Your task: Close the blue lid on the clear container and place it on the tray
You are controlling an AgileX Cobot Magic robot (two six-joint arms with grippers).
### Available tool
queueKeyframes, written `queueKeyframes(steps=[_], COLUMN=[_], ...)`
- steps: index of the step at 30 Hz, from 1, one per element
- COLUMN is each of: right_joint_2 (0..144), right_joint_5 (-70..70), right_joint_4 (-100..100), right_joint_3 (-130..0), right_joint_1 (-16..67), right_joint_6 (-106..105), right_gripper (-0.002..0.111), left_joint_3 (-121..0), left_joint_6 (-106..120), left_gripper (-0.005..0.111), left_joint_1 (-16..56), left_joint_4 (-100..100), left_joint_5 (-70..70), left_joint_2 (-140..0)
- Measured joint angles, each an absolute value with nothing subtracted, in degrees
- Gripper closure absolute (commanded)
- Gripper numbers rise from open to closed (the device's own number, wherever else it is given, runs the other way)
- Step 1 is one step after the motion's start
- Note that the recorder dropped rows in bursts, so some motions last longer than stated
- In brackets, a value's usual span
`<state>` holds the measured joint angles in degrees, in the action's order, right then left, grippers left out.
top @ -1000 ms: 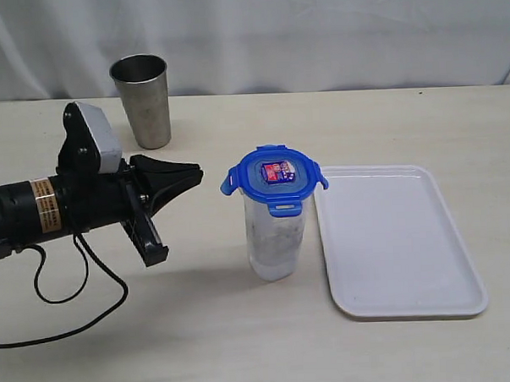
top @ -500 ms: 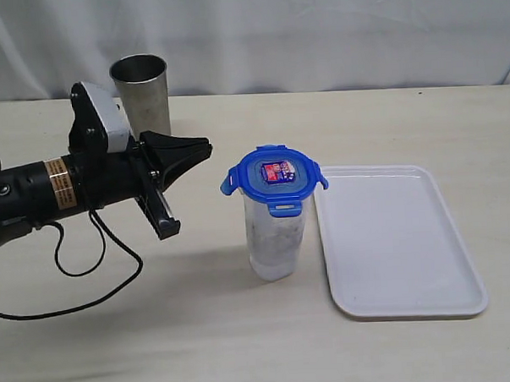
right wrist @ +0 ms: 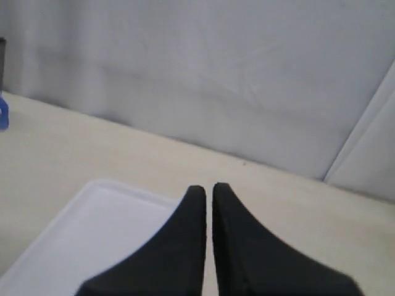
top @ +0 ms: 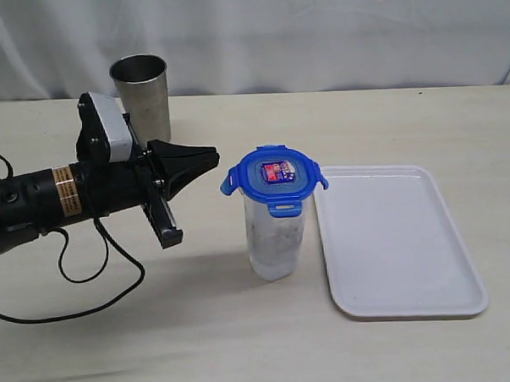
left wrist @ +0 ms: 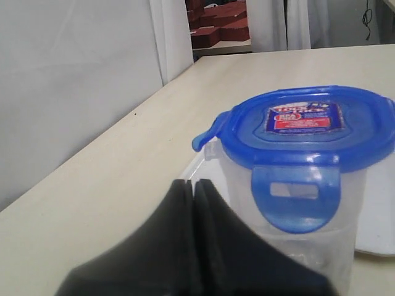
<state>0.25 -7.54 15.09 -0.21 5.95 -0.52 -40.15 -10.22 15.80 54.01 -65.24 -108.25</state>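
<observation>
The clear container point(top: 276, 241) stands upright on the counter point(top: 245, 344) just beside the long left edge of the tray point(top: 401, 244), not on it. The blue lid point(top: 274, 177) sits on its mouth, sticker face up. The lid's side flaps stick outward and the front flap hangs down over the wall. The left gripper point(top: 213, 155) reaches in level from the left of the exterior view, its tip aimed at the lid. It is about level with the lid's rim and close to the nearest flap, but a visible gap remains and nothing touches. Its jaws are pressed together into a single black wedge and hold nothing. The left wrist view shows the same: the two black halves meet along a thin seam, with the lid and the cloudy container wall right beyond the tip. The right gripper point(right wrist: 208, 188) appears only in its own wrist view. There its jaws are closed to a narrow slit with nothing between them, and they point level, short of the white tray. A steel cup point(top: 141, 99) stands at the back of the counter behind the left arm, well apart from the container.
</observation>
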Motion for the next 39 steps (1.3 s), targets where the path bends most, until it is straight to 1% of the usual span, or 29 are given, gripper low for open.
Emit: queueKeyframes(steps=[4,8,14,17,20,23,31,35,39], right_joint_2=[0.25,0.25,0.57,4.40,12.00,23.06,55.47,69.43,81.29], right_joint_5=[3.92,15.83,25.57,26.37,25.42,24.99,26.10,36.06,55.18], right_joint_4=[15.02,10.67,9.27,9.12,10.08,16.62,54.82,67.46,80.55], right_joint_3=[-0.21,-0.21,-0.21,-1.96,-6.26,-10.92,-27.57,-36.29,-43.75], right_joint_1=[5.95,5.95,5.95,5.95,5.95,5.95,5.95,2.35,-7.41], right_joint_6=[0.00,10.98,21.32,23.43,25.42,31.06,57.53,65.17,69.03], right_gripper=[0.104,0.104,0.104,0.104,0.104,0.104,0.104,0.104,0.104], left_joint_3=[-40.15,-40.15,-40.15,-40.15,-40.23,-40.23,-40.23,-40.23,-40.23], left_joint_6=[-10.34,-10.34,-10.34,-10.34,-10.34,-10.34,-10.34,-10.34,-10.34], left_gripper=[0.107,0.107,0.107,0.107,0.107,0.107,0.107,0.107,0.107], left_joint_1=[15.80,15.80,15.80,15.80,15.80,15.80,15.80,15.80,15.80], left_joint_4=[54.01,54.11,54.47,54.68,54.83,54.82,54.82,54.82,54.82], left_joint_5=[-65.24,-64.89,-64.57,-64.57,-64.57,-64.30,-62.95,-62.64,-62.64], left_joint_2=[-108.25,-108.25,-108.25,-108.25,-108.25,-108.39,-109.56,-109.65,-109.65])
